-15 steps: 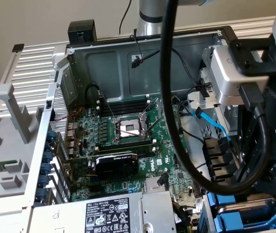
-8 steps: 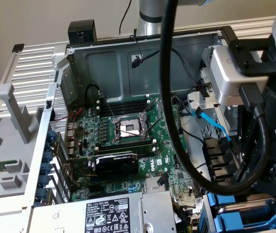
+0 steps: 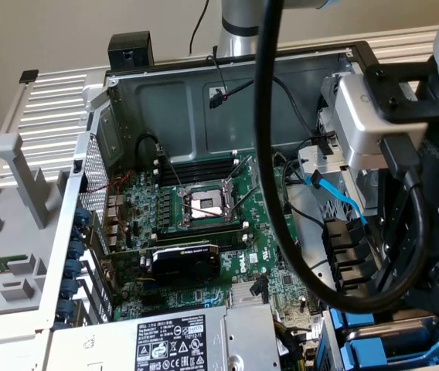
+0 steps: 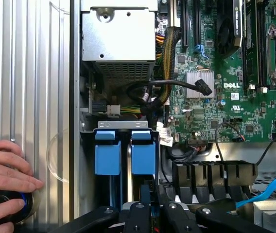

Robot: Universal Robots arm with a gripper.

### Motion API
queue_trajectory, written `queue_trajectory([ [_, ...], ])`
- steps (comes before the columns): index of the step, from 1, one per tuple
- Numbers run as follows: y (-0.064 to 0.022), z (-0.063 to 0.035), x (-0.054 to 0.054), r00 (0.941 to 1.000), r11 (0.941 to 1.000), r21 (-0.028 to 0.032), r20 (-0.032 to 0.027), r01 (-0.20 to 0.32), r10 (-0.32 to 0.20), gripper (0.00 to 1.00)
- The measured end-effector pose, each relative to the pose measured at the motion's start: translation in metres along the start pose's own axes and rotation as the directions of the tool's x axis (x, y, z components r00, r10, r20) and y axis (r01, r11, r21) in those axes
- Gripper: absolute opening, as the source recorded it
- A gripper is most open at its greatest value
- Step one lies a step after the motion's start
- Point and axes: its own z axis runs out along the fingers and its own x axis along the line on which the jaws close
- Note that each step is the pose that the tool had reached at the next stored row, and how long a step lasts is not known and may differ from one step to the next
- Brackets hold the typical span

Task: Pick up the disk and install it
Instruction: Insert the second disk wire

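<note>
In the wrist view two blue carriers stand on edge side by side in the drive bay. I take the disk (image 4: 144, 154) to be the one nearer the motherboard, and it runs straight back to my gripper (image 4: 150, 208). The black fingers (image 4: 137, 210) stand close together on a narrow dark, blue-edged end of it. The other blue carrier (image 4: 108, 153) sits in the slot beside it. In the exterior view the blue bay (image 3: 389, 349) shows at the lower right, under the arm's black body.
The case lies open with the green motherboard (image 3: 204, 201), a grey power-supply box (image 4: 118, 36) and black cable bundles. A loose blue cable (image 4: 269, 189) hangs near the bay. A person's hand (image 4: 4, 167) rests on a round black device (image 4: 4, 206) on the ribbed panel.
</note>
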Motion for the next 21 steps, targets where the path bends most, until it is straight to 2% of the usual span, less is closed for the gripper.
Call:
queue_trajectory([
  [21, -0.0004, 0.0003, 0.0006, 1.0, 1.0, 0.0, 0.0, 0.0, 0.0, 0.16],
])
